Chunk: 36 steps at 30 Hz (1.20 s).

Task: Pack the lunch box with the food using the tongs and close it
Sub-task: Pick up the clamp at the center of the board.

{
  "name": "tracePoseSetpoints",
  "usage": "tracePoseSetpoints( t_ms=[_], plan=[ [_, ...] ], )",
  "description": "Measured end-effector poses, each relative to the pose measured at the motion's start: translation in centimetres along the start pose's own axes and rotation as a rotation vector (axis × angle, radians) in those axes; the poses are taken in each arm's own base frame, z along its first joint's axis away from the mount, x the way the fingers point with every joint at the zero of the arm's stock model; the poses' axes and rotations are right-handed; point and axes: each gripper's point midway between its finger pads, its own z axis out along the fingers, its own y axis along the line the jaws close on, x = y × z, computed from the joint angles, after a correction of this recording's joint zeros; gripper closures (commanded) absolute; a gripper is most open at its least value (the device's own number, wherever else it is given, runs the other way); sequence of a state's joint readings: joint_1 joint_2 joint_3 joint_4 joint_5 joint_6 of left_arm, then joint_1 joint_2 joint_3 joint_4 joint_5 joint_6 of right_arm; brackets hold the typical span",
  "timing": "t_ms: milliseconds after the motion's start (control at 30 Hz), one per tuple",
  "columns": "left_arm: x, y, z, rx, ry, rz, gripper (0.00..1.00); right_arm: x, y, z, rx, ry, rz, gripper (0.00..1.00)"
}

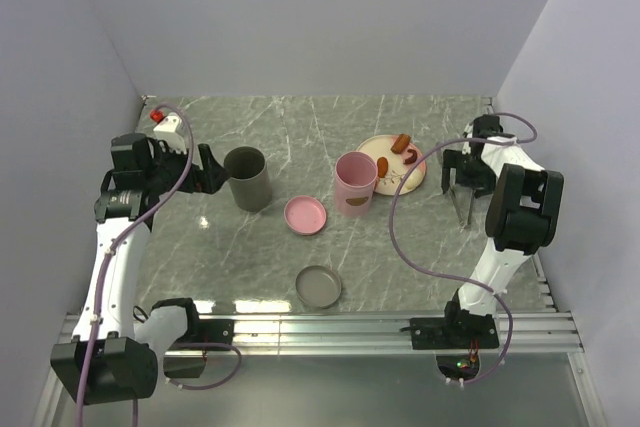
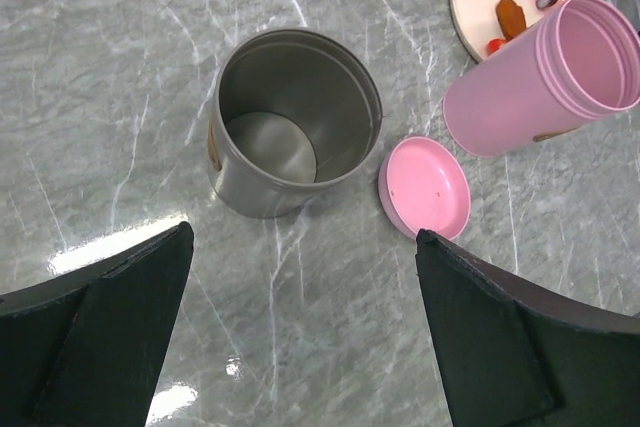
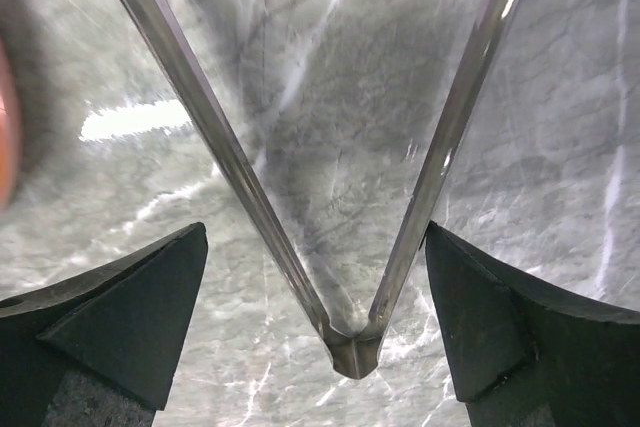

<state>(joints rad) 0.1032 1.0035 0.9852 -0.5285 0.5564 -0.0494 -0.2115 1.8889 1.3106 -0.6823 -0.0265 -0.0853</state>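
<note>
L: my left gripper (image 1: 213, 172) jaws wide, empty, well left of lunch box (image 1: 354, 185) | box upright, unlidded | pink lid (image 1: 305, 215) just left | food (image 1: 402, 143) on plate (image 1: 366, 147) right-behind | tongs (image 3: 240, 177) farther right, between my right gripper's (image 3: 315, 237) spread fingers, unclamped

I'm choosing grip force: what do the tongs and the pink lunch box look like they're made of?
Tongs: apparently polished metal, given the thin grey arms with bright mirror-like streaks. Lunch box: probably matte plastic, given the even pink colour, soft dull sheen and moulded ridges at the rim.
</note>
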Motion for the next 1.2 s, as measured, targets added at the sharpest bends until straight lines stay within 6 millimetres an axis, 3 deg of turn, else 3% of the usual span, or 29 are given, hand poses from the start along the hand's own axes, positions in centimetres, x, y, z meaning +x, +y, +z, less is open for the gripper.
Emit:
tracePoseSetpoints(
  t_ms=[167,600,1200],
  plan=[
    [-0.6,-0.6,-0.8,0.006,-0.033,0.02,0.01,-1.2,0.1,-0.5,-0.003,-0.03,0.018,0.03],
    [-0.9,-1.1,-0.9,0.031,-0.046,0.031,0.01,-0.6,0.1,1.1,-0.006,0.02,0.023,0.08],
    [0.0,-0.7,0.4,0.057,0.009,-0.001,0.01,-1.1,0.3,1.9,-0.015,0.013,0.026,0.05]
  ],
)
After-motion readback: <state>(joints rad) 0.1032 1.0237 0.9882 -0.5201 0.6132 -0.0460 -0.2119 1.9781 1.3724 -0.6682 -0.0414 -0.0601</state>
